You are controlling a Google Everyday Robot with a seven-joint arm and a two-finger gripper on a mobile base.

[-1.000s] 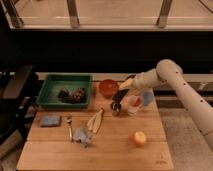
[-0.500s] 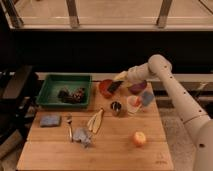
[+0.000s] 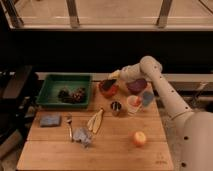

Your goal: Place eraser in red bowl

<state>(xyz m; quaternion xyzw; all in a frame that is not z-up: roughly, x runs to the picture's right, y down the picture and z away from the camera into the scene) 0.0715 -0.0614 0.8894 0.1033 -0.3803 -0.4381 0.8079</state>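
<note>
Gripper [image 3: 112, 81] over the red bowl [image 3: 108, 90] (fingers opening)

Arm: swung leftward and back from above the small cup | gripper [image 3: 112, 80]: now over the red bowl [image 3: 108, 89], at the desk's far edge | eraser [image 3: 107, 84]: carried along, now lying tilted in the bowl
</note>
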